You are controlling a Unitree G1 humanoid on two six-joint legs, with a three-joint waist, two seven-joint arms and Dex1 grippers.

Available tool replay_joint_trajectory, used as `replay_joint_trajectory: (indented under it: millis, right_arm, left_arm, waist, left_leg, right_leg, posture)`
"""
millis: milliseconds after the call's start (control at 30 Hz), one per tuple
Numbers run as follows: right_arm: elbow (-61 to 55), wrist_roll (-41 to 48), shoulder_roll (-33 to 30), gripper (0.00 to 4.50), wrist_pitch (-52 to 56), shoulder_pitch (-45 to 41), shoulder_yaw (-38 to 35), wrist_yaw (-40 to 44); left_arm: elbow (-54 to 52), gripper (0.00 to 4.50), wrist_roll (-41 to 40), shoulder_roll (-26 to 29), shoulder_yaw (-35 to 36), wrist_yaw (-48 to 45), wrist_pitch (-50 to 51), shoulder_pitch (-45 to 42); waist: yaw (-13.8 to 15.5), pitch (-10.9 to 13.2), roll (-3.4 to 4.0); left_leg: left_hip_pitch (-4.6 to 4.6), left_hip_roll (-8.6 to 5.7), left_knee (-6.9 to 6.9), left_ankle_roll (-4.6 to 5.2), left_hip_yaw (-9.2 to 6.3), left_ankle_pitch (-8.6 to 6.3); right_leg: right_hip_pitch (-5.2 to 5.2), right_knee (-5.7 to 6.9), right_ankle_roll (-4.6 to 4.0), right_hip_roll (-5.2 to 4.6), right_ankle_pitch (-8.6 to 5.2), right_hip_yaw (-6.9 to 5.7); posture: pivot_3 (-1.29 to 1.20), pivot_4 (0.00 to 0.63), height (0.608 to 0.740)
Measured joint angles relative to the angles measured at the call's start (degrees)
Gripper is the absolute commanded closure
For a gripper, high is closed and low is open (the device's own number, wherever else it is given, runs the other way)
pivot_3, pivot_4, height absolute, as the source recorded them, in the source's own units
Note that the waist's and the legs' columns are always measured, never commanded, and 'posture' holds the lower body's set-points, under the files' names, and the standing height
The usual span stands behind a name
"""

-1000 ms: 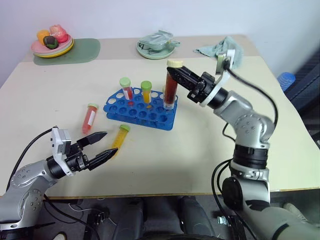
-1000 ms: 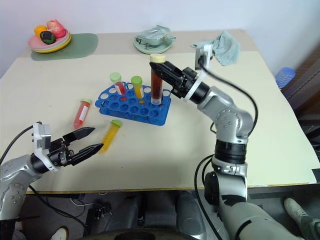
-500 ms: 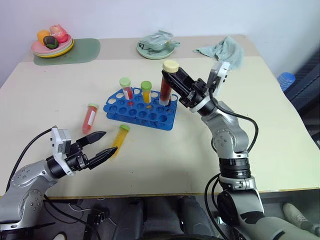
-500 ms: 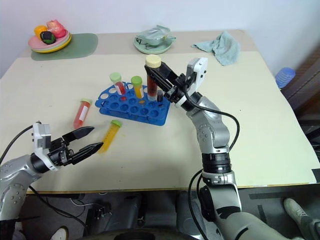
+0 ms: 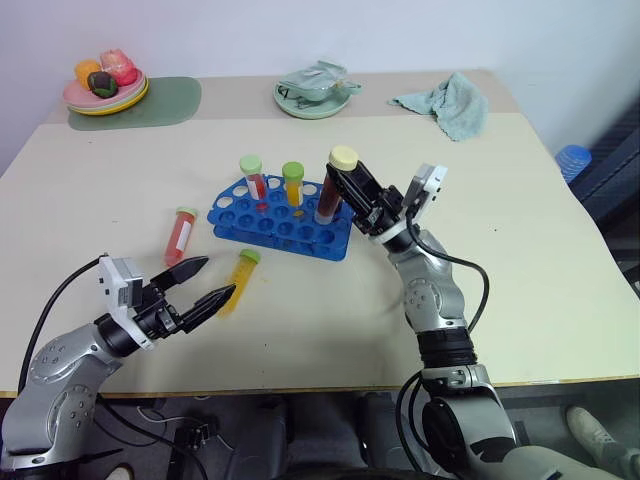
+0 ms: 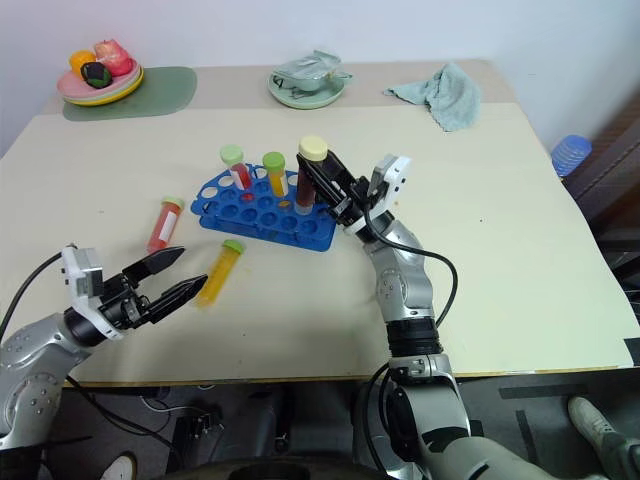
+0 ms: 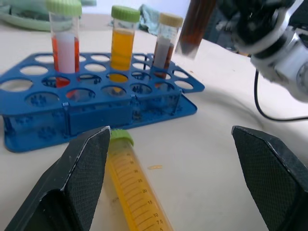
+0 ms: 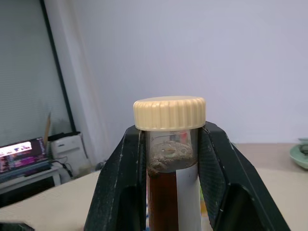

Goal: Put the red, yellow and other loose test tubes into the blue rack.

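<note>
My right claw point(image 5: 352, 190), clamped on the brown tube point(image 5: 332, 189), must straighten it over a free hole in the blue rack point(image 5: 282, 222) before lowering; my left claw point(image 5: 208, 285) gapes empty.

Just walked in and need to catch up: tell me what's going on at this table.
The right gripper has its fingers shut on a dark brown tube, tilted over the blue rack's right end. Three tubes already stand in the rack. The left gripper is open beside a yellow tube lying on the table; a red tube lies loose left of the rack.
</note>
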Motion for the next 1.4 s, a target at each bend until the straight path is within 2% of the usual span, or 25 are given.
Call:
replay_joint_trajectory:
  millis: [200,433,867,1267,1400]
  right_arm:
    - [7.15,-1.76,0.42,3.57,-6.58,0.09,0.11,1.09]
    - [10.16,-2.48,0.63,3.57,-11.3,0.08,0.38,2.15]
    - [5.99,-3.29,-0.34,3.57,-11.2,4.04,2.89,2.89]
    - [6.95,-4.5,-0.36,3.57,-11.33,5.26,4.24,2.24]
    - [8.41,-5.58,-0.39,1.73,-13.13,4.99,4.02,1.29]
  left_arm:
    - [1.09,0.35,-0.24,-0.52,0.02,-4.11,-4.61,-2.27]
    - [2.58,0.35,-0.34,-0.3,0.15,-6.04,-6.71,-5.23]
    - [4.19,0.35,-0.51,-0.22,0.16,-6.56,-6.79,-5.47]
    - [4.64,0.35,-0.89,0.05,0.16,-6.82,-6.78,-5.65]
    - [4.64,0.35,-0.96,0.05,0.16,-6.68,-6.66,-5.65]
  waist:
    - [-0.01,0.0,0.0]
    - [-0.02,-0.01,-0.01]
    - [0.0,-0.03,-0.01]
    - [0.0,-0.02,0.0]
    - [0.0,-0.02,0.0]
  left_leg:
    - [0.01,-0.03,0.0,-0.01,0.02,0.01]
    - [0.04,-0.02,0.02,-0.01,0.0,0.01]
    - [0.08,-0.01,0.03,-0.01,-0.02,0.01]
    - [0.07,-0.01,0.04,-0.01,-0.02,0.01]
    - [0.07,-0.02,0.04,-0.02,-0.02,0.01]
  right_leg:
    - [0.01,0.0,0.0,0.02,0.0,0.0]
    - [0.05,0.0,0.0,0.03,0.0,-0.01]
    - [0.09,0.02,0.0,0.04,0.0,-0.01]
    - [0.09,0.02,0.0,0.04,0.0,-0.01]
    - [0.09,0.02,0.0,0.04,0.0,-0.01]
  posture:
    - [0.0,0.15,0.74]
    - [0.0,0.15,0.74]
    - [0.0,0.15,0.74]
    - [0.0,0.15,0.74]
    - [0.0,0.15,0.74]
